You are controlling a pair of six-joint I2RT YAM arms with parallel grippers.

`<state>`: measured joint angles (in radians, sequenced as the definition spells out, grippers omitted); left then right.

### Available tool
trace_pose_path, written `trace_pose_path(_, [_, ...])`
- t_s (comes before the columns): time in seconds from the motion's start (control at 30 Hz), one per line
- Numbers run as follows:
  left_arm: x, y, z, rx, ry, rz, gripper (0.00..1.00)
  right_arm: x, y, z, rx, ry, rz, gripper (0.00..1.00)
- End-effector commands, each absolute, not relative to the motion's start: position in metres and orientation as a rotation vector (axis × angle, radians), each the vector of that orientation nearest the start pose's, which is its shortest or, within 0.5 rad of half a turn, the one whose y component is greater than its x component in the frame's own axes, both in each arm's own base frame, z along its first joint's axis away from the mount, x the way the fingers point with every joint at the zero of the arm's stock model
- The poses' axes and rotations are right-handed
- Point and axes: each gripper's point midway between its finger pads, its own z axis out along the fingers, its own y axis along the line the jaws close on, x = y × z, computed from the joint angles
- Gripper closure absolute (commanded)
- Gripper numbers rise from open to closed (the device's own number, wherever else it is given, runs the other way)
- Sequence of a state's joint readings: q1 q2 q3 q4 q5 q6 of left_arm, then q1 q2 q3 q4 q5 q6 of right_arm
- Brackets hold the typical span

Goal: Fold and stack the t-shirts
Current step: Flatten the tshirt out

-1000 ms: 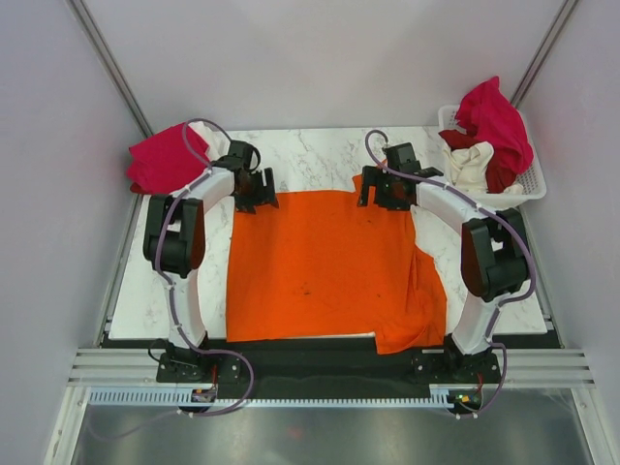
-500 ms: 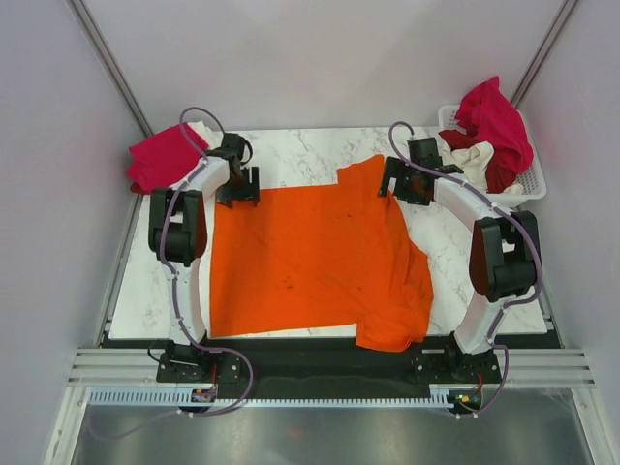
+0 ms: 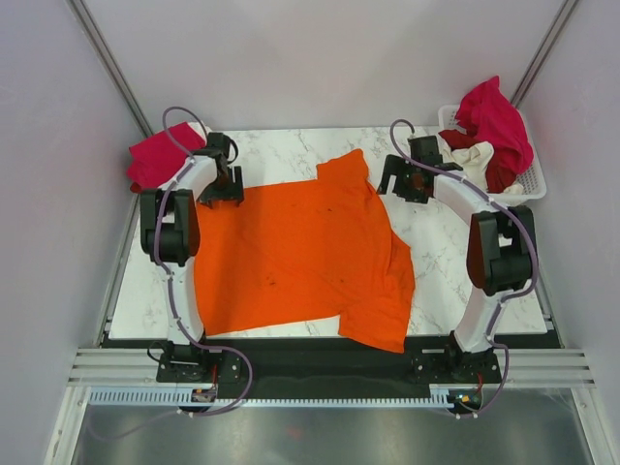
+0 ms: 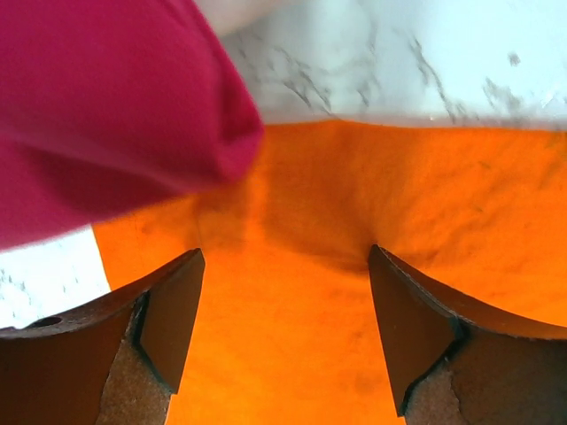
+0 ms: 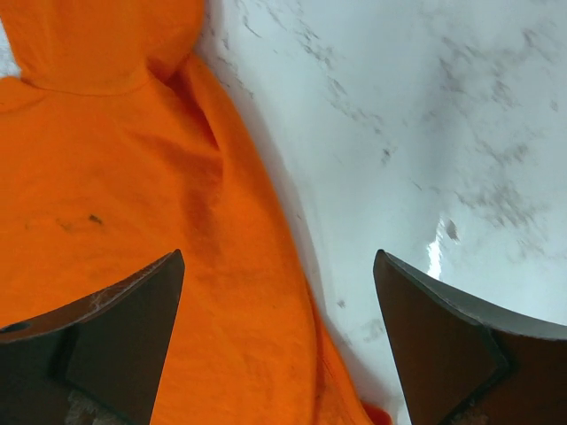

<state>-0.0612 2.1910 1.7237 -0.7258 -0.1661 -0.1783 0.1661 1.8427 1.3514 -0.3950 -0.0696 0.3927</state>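
A bright orange t-shirt [image 3: 300, 252] lies spread and skewed on the marble table [image 3: 320, 145], its near right corner hanging over the front edge. My left gripper [image 3: 221, 186] is at the shirt's far left corner, open, with orange cloth [image 4: 301, 195] lying under and between the wide jaws [image 4: 283, 257]. A folded crimson-pink t-shirt [image 3: 155, 160] sits just beyond it and also shows in the left wrist view [image 4: 97, 97]. My right gripper [image 3: 399, 184] is open beside the far sleeve, half over the shirt's edge [image 5: 133, 177], half over marble [image 5: 278, 257].
A white slotted basket [image 3: 531, 184] at the far right holds a crimson-pink shirt [image 3: 496, 116], a cream one [image 3: 472, 163] and a dark red one [image 3: 504, 174]. Walls close in on both sides. Bare marble [image 5: 425, 115] shows right of the orange shirt.
The orange shirt slid left and turned, and its far sleeve now points away. The left gripper moved left with it. The right gripper moved back and to the right, off the cloth.
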Motion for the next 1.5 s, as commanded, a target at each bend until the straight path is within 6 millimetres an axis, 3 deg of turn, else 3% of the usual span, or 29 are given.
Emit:
trace_pose_path(0.0, [0.465,-0.024,0.060,-0.087,2.698,0.232,0.17,0.489,0.128,0.097,0.206,2.407,0.455,0.05])
trace_pose_path(0.17, [0.455,-0.046,0.097,-0.064,2.632,0.153,0.17,0.519,0.141,0.070,0.211,2.441,0.500,0.11])
trace_pose_path(0.2, [0.453,-0.046,0.097,-0.078,2.632,0.151,0.17,0.532,0.145,0.078,0.206,2.413,0.522,0.12])
trace_pose_path(0.23, [0.452,-0.045,0.098,-0.080,2.628,0.157,0.17,0.537,0.147,0.063,0.212,2.435,0.527,0.12])
trace_pose_path(0.3, [0.451,-0.044,0.093,-0.087,2.641,0.163,0.16,0.556,0.151,0.069,0.227,2.399,0.543,0.10])
trace_pose_path(0.33, [0.450,-0.046,0.091,-0.083,2.648,0.147,0.16,0.560,0.155,0.052,0.237,2.423,0.558,0.10])
trace_pose_path(0.37, [0.449,-0.048,0.088,-0.083,2.659,0.135,0.16,0.572,0.158,0.061,0.239,2.391,0.575,0.10])
trace_pose_path(0.43, [0.446,-0.054,0.089,-0.084,2.662,0.090,0.17,0.581,0.166,0.043,0.271,2.404,0.604,0.10])
trace_pose_path(0.47, [0.441,-0.056,0.089,-0.091,2.666,0.068,0.17,0.590,0.171,0.048,0.271,2.377,0.617,0.10])
trace_pose_path(0.53, [0.436,-0.065,0.105,-0.089,2.638,0.009,0.17,0.599,0.182,0.030,0.300,2.373,0.652,0.12])
trace_pose_path(0.6, [0.425,-0.074,0.121,-0.067,2.605,-0.024,0.17,0.612,0.198,0.033,0.289,2.345,0.702,0.26])
trace_pose_path(0.63, [0.417,-0.074,0.119,-0.058,2.612,-0.025,0.17,0.611,0.202,0.015,0.310,2.372,0.723,0.41])
trace_pose_path(0.7, [0.409,-0.079,0.125,-0.047,2.598,-0.058,0.17,0.617,0.212,0.015,0.305,2.359,0.753,0.52])
trace_pose_path(0.73, [0.399,-0.078,0.129,-0.045,2.592,-0.070,0.18,0.618,0.213,0.008,0.314,2.366,0.753,0.72])
trace_pose_path(0.8, [0.391,-0.081,0.134,-0.032,2.565,-0.099,0.18,0.623,0.213,0.008,0.316,2.351,0.736,0.87])
trace_pose_path(0.83, [0.378,-0.084,0.135,-0.009,2.556,-0.133,0.18,0.626,0.209,0.011,0.316,2.339,0.722,1.00])
trace_pose_path(0.9, [0.373,-0.087,0.139,0.014,2.519,-0.147,0.19,0.635,0.187,0.023,0.322,2.300,0.565,1.00])
trace_pose_path(0.97, [0.362,-0.087,0.139,0.031,2.497,-0.153,0.20,0.636,0.167,0.075,0.262,2.205,0.360,1.00])
trace_pose_path(1.0, [0.362,-0.090,0.140,0.047,2.482,-0.152,0.20,0.639,0.149,0.129,0.290,2.088,0.217,1.00])
trace_pose_path(1.1, [0.361,-0.095,0.139,0.065,2.479,-0.154,0.21,0.629,0.163,0.192,0.190,1.963,0.133,1.00])
trace_pose_path(1.17, [0.363,-0.096,0.138,0.068,2.484,-0.156,0.22,0.625,0.186,0.215,0.114,1.923,0.132,1.00])
trace_pose_path(1.23, [0.364,-0.097,0.141,0.068,2.476,-0.165,0.22,0.622,0.208,0.217,-0.012,1.918,0.083,1.00])
trace_pose_path(1.27, [0.363,-0.097,0.141,0.066,2.474,-0.166,0.22,0.623,0.214,0.212,-0.051,1.917,0.060,0.99])
trace_pose_path(1.3, [0.363,-0.097,0.142,0.068,2.471,-0.166,0.22,0.625,0.216,0.190,-0.101,1.944,0.016,0.93])
trace_pose_path(1.33, [0.362,-0.096,0.141,0.065,2.476,-0.162,0.22,0.631,0.207,0.187,-0.070,1.941,-0.039,0.32])
trace_pose_path(1.37, [0.362,-0.096,0.139,0.064,2.478,-0.159,0.22,0.631,0.195,0.175,-0.037,1.970,-0.111,0.02])
trace_pose_path(1.4, [0.361,-0.097,0.137,0.068,2.487,-0.163,0.22,0.635,0.183,0.138,-0.006,2.035,-0.193,0.02])
trace_pose_path(1.43, [0.360,-0.097,0.136,0.067,2.490,-0.163,0.22,0.645,0.165,0.154,0.066,2.017,-0.210,0.02])
trace_pose_path(1.47, [0.360,-0.097,0.136,0.067,2.488,-0.165,0.22,0.637,0.149,0.134,0.088,2.102,-0.250,0.02])
